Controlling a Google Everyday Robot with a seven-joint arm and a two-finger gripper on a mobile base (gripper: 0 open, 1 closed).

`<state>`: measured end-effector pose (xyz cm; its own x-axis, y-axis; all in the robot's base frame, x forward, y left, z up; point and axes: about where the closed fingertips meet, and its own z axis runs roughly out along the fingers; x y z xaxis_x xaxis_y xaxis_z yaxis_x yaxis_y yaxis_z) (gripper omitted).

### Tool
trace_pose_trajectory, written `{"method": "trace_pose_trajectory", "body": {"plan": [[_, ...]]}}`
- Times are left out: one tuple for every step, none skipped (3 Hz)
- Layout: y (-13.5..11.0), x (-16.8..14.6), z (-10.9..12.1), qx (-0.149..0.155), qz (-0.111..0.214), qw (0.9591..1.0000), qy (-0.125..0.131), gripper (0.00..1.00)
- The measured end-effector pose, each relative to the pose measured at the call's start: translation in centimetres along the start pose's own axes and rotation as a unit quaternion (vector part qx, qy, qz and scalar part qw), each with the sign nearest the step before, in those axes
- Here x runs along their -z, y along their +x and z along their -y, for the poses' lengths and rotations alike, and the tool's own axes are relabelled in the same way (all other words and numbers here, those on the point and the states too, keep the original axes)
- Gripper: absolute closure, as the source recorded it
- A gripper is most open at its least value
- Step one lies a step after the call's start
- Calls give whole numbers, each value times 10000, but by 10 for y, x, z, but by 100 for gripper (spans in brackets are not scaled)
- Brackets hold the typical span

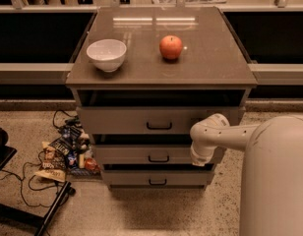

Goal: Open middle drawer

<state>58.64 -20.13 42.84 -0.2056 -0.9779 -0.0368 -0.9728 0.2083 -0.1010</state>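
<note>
The grey-beige cabinet (161, 77) has three drawers. The middle drawer (127, 154) is the second front, flat and wide, with a small black handle (159, 159) at its centre. It looks pushed in, and none of its inside shows. My gripper (199, 157) is at the end of the white arm, which bends down from the right. It hangs in front of the right part of the middle drawer front, to the right of the handle and apart from it.
A white bowl (106, 54) and a red apple (170, 47) sit on the cabinet top. The top drawer (122, 119) and the lowest drawer (127, 178) are above and below the middle one. Snack packets and cables (63, 154) lie on the floor at the left. My white body (274, 181) fills the lower right.
</note>
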Motion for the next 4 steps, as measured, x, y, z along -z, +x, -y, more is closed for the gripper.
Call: {"method": "trace_pose_trajectory", "body": {"plan": [[0, 0, 0, 0, 0, 10000, -1, 0], [0, 0, 0, 0, 0, 10000, -1, 0], [1, 12, -1, 21, 8, 9997, 226, 0], [1, 12, -1, 26, 8, 9997, 242, 0]]}}
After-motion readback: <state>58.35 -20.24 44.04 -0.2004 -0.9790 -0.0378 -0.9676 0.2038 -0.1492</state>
